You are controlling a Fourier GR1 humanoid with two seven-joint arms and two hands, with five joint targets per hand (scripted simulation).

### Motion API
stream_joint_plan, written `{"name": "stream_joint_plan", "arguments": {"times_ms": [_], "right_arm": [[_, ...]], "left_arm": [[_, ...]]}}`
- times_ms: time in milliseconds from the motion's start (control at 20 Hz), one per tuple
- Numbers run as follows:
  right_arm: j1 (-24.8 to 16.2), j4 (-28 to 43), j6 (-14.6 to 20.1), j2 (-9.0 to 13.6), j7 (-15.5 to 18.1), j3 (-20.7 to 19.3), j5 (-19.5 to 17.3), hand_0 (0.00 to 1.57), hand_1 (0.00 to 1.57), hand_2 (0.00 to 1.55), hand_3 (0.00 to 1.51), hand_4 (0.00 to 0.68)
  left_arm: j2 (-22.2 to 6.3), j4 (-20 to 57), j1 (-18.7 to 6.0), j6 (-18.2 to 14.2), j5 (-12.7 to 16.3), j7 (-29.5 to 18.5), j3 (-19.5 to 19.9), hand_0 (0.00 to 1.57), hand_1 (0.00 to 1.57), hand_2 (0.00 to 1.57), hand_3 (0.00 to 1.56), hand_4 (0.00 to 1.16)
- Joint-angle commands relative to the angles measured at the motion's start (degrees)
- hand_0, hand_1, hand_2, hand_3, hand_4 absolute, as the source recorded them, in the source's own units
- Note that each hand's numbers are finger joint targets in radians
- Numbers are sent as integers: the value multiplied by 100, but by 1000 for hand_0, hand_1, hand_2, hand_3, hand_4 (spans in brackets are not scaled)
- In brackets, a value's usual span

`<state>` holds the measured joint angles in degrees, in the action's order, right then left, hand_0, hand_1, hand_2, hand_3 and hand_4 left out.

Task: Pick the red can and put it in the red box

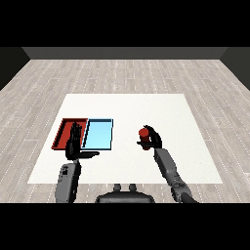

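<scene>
The red can (143,133) stands upright on the white table (146,107), right of the two trays. My right hand (152,140) is curled round it, gripping it from the right, so most of its red body shows. The red tray (64,128) lies at the left of the table with nothing visible inside. My left hand (74,141) hovers over the red tray's near right corner, fingers straight and pointing away, thumb stretched out to the right.
A light blue tray (99,134) lies right beside the red tray, between it and the can. The table's near edge runs just below both forearms. Grey plank floor surrounds the table.
</scene>
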<state>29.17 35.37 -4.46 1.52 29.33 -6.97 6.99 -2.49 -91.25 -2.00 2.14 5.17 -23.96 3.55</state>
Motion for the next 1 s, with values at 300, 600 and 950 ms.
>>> {"name": "stream_joint_plan", "arguments": {"times_ms": [300,600,950], "right_arm": [[-144,525,773,-67,-280,289,-167,1460,1460,1446,1401,587],[-395,1184,848,-131,-377,577,-380,1439,1439,1436,1372,602],[-982,2832,700,207,-730,786,-430,1422,1422,1428,1372,621]], "left_arm": [[-20,-304,388,173,55,10,-82,0,0,0,0,0],[213,-213,161,7,-59,81,-310,0,0,0,0,0],[112,-167,49,110,-153,220,-408,0,0,0,0,0]]}}
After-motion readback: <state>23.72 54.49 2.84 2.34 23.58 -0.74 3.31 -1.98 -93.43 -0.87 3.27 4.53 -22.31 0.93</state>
